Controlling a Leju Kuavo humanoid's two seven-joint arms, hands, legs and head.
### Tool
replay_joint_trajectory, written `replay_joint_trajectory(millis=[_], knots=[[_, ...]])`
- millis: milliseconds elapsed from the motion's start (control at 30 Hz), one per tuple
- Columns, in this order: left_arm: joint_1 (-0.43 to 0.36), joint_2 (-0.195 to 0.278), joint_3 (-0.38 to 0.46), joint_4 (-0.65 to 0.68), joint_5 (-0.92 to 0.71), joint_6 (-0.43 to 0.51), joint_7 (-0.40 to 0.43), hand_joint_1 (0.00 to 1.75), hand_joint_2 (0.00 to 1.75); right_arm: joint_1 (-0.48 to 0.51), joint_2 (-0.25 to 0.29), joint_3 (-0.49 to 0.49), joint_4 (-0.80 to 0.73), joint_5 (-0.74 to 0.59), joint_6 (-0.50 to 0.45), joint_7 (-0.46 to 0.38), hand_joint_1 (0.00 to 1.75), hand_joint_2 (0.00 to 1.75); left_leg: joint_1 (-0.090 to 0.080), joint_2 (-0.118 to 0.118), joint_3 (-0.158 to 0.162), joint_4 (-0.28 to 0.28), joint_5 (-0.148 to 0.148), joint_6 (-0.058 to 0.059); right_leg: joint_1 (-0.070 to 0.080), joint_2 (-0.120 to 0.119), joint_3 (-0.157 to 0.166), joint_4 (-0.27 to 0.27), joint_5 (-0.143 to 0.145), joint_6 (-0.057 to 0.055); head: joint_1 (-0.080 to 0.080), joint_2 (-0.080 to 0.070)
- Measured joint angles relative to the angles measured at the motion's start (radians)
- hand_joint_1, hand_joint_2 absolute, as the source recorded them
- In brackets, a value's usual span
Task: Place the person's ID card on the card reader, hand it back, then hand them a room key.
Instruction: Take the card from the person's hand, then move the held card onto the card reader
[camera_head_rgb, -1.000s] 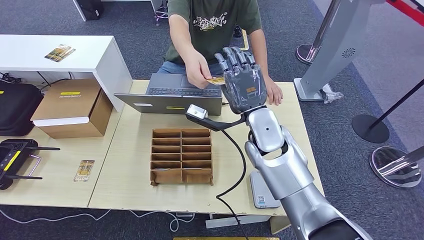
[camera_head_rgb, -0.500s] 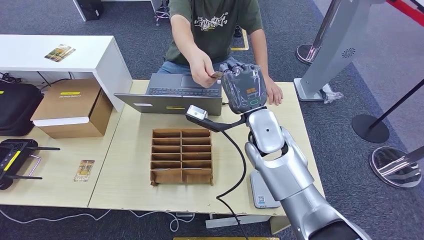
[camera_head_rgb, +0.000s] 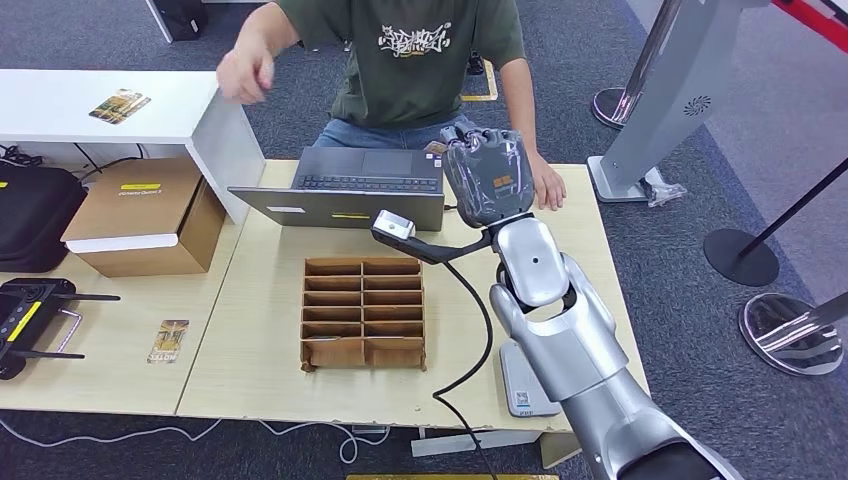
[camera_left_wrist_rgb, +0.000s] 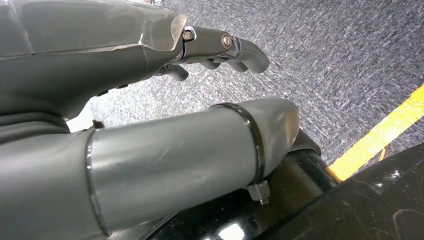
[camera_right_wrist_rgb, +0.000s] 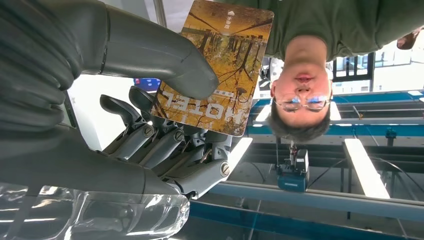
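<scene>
My right hand (camera_head_rgb: 487, 175) is raised over the far edge of the table, in front of the seated person (camera_head_rgb: 420, 50). It pinches a brown-yellow card (camera_right_wrist_rgb: 220, 65) printed HOTEL between thumb (camera_right_wrist_rgb: 165, 65) and fingers. A corner of the card (camera_head_rgb: 435, 148) peeks out beside the hand in the head view. The person's hand (camera_head_rgb: 246, 72) is lifted away at the upper left; their other hand (camera_head_rgb: 548, 188) rests on the table. A flat white card reader (camera_head_rgb: 525, 390) lies near the table's front right, partly behind my arm. My left hand (camera_left_wrist_rgb: 220, 45) hangs beside my body, holding nothing.
A cardboard slot organiser (camera_head_rgb: 364, 312) stands mid-table, behind it a grey laptop (camera_head_rgb: 345, 190) and a small device on a black arm (camera_head_rgb: 393, 224) with a cable. Loose cards lie on the left table (camera_head_rgb: 168, 340) and the white shelf (camera_head_rgb: 119, 104). A cardboard box (camera_head_rgb: 145, 215) stands left.
The person let go of the card and swung their hand up and away to the left. My right hand's fingers closed and now hold the card alone.
</scene>
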Motion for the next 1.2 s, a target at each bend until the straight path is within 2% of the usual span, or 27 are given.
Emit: replay_joint_trajectory(millis=[167, 267, 367, 533, 667, 967, 1200], knots=[[0.000, 0.000, 0.000, 0.000, 0.005, -0.001, -0.001, 0.00, 0.00, 0.000, 0.000, 0.000, 0.000, -0.020, 0.001, -0.001, 1.75, 1.75, 0.000, 0.000, 0.000, 0.000, 0.000, 0.000, 0.000, 0.000, 0.000, 0.000, 0.000, 0.000, 0.000, 0.000], [0.000, 0.003, 0.000, 0.000, 0.010, -0.008, -0.010, 0.00, 0.00, 0.003, 0.006, -0.011, 0.000, -0.132, 0.012, -0.010, 1.71, 1.75, 0.000, 0.000, 0.000, 0.000, 0.000, 0.000, 0.000, 0.000, 0.000, 0.000, 0.000, 0.000, 0.000, 0.000], [0.000, 0.009, 0.000, 0.000, 0.018, -0.016, -0.015, 0.00, 0.00, 0.010, 0.024, -0.052, -0.008, -0.362, 0.075, -0.027, 1.73, 1.75, 0.000, 0.000, 0.000, 0.000, 0.000, 0.000, 0.000, 0.000, 0.000, 0.000, 0.000, 0.000, 0.000, 0.000], [-0.001, 0.012, 0.000, 0.001, 0.022, -0.013, 0.005, 0.00, 0.00, 0.029, 0.046, -0.151, -0.029, -0.902, 0.269, -0.049, 1.75, 1.75, 0.000, 0.000, 0.000, 0.000, 0.000, 0.000, 0.000, 0.000, 0.000, 0.000, 0.000, 0.000, 0.000, 0.000], [-0.001, 0.011, 0.000, 0.002, 0.021, -0.009, 0.016, 0.00, 0.00, 0.036, 0.044, -0.202, -0.029, -1.126, 0.329, -0.049, 1.75, 1.75, 0.000, 0.000, 0.000, 0.000, 0.000, 0.000, 0.000, 0.000, 0.000, 0.000, 0.000, 0.000, 0.000, 0.000], [-0.002, 0.008, 0.000, 0.002, 0.019, -0.003, 0.034, 0.00, 0.00, 0.055, 0.028, -0.219, -0.027, -1.288, 0.348, -0.039, 1.75, 1.75, 0.000, 0.000, 0.000, 0.000, 0.000, 0.000, 0.000, 0.001, 0.000, 0.000, 0.000, 0.000, 0.000, 0.000], [-0.002, 0.005, 0.000, 0.002, 0.031, 0.003, 0.036, 0.00, 0.00, 0.069, 0.014, -0.220, -0.024, -1.325, 0.338, -0.042, 1.75, 1.75, 0.000, 0.000, 0.000, 0.000, 0.000, 0.000, 0.000, 0.001, 0.000, 0.000, 0.000, 0.000, 0.000, 0.000]])
